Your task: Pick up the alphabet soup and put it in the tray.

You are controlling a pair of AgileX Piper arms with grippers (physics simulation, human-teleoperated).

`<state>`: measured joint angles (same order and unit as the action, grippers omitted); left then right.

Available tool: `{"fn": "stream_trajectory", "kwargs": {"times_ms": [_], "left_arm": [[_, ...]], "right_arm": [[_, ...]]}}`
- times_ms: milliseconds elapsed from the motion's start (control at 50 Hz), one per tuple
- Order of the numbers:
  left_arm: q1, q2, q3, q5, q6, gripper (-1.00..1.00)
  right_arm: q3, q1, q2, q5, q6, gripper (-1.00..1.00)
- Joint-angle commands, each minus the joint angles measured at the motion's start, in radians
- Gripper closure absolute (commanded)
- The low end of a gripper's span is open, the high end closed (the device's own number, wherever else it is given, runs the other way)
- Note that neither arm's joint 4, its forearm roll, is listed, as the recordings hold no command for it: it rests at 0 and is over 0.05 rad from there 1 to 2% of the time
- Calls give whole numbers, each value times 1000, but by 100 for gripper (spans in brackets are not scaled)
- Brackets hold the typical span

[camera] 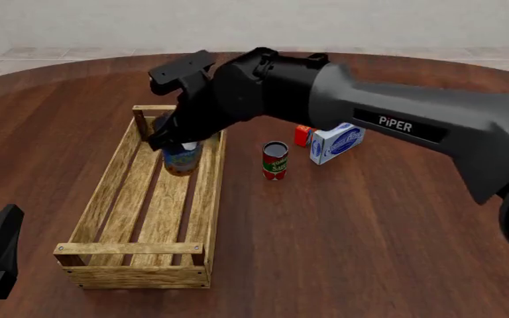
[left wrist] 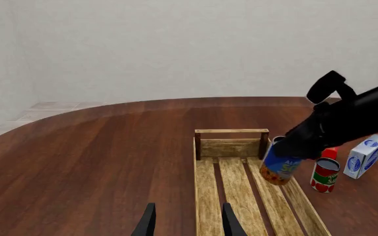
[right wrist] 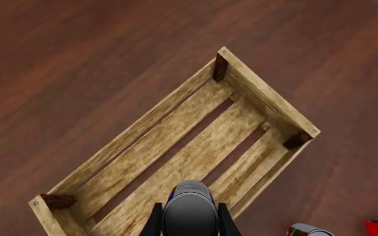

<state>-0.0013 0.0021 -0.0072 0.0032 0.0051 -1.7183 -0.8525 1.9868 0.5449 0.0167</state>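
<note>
A: The right gripper (right wrist: 189,222) has its fingers clamped on the alphabet soup (camera: 181,159), tilted over the tray (camera: 104,189), inside the far end by the right-hand wall.

B: Touching the slats?

A: Can't tell. The left gripper (left wrist: 187,221) sits back near the tray's near end, fingers apart, holding nothing.

B: And outside the tray?

A: A red-and-green can (camera: 275,161) beside a blue-and-white carton (camera: 337,143), on the wooden table (camera: 370,225).
</note>
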Motion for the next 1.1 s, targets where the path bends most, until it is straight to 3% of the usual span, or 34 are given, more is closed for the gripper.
{"fn": "stream_trajectory", "kwargs": {"times_ms": [20,1100], "left_arm": [[0,0,0,0,0,-100],[0,0,0,0,0,-100]], "right_arm": [[-39,-23,45,-6,33,100],[-87,-37,199,-52,83,100]]}}
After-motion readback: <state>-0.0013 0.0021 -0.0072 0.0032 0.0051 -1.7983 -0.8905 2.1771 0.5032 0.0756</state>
